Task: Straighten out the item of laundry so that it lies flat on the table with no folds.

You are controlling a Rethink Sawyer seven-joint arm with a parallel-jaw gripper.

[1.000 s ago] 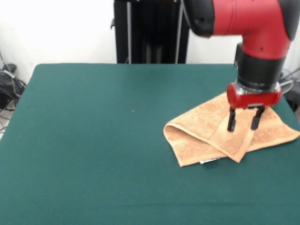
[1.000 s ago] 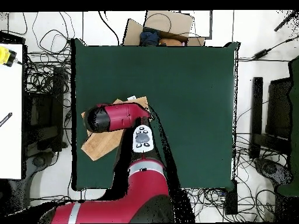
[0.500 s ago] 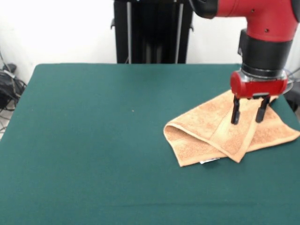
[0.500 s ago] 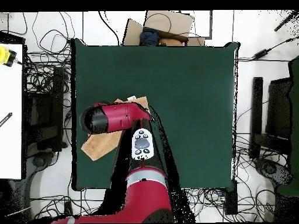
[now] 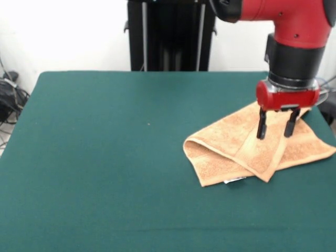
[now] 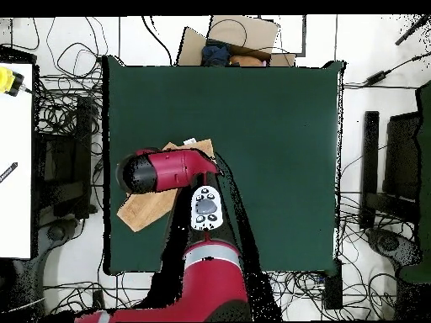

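Note:
The item of laundry [image 5: 236,144] is a tan-orange towel folded over itself at the right side of the green table [image 5: 105,157]. A small white tag pokes out at its near edge. My gripper [image 5: 274,126] hovers open just above the towel's upper fold, holding nothing. From overhead, the red arm covers most of the laundry [image 6: 147,209]; one corner of it sticks out toward the table's [image 6: 269,126] left edge. The gripper itself is hidden under the arm there.
Cables and dark equipment lie on the floor around the table. A cardboard box [image 6: 240,38] sits beyond its far edge in the overhead view. A white surface [image 6: 15,160] stands at the left.
The gripper rose off the towel and shifted slightly right, then settled a little lower and back left. The towel has not moved.

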